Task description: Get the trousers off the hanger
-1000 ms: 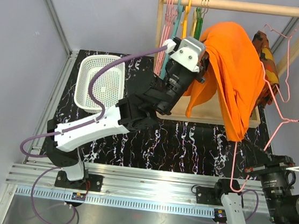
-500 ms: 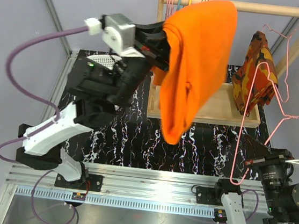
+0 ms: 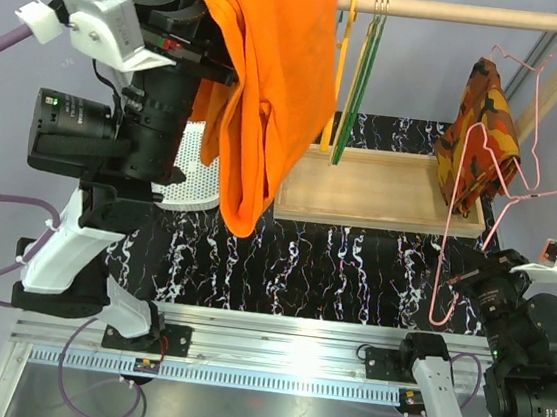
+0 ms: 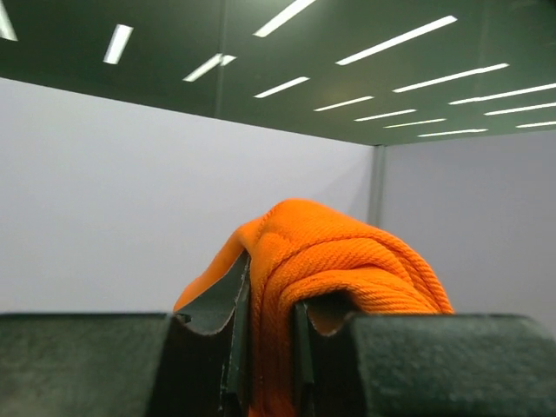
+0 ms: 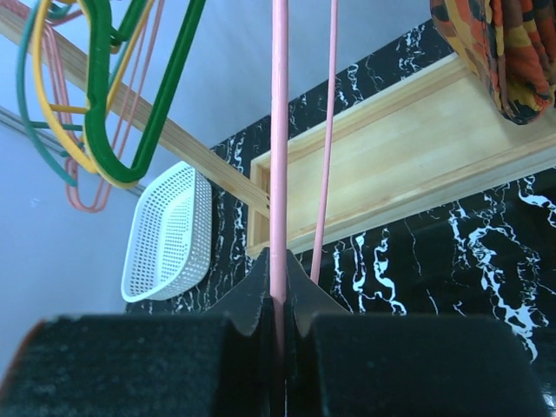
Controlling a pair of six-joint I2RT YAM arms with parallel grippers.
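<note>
**Trousers in Left Gripper, Hanger in Right Gripper, Items Separated**

The left gripper (image 3: 208,52) is holding high at the upper left of the top view. Its fingers (image 4: 230,300) are clenching on a fold of the trousers (image 3: 267,86). In the left wrist view, the orange cloth (image 4: 339,261) is sitting in the narrow gap between the two fingers and bulging up over their tips. The rest of the garment is draping down from the grip, with the lowest end hanging above the table (image 3: 352,267) near the white basket (image 3: 197,174).

The right gripper (image 3: 470,281) is sitting low at the right side. Its fingers (image 5: 252,291) are closing on the hanger (image 3: 444,250). In the right wrist view, one pink wire (image 5: 278,130) is running straight up out of the closed tips, and a second run of wire is passing just beside it.

The trousers and hanger are hanging well apart, with no cloth on the wire. The hanger is standing in front of the camouflage garment (image 3: 484,131), below the wooden rail (image 3: 452,12).
</note>
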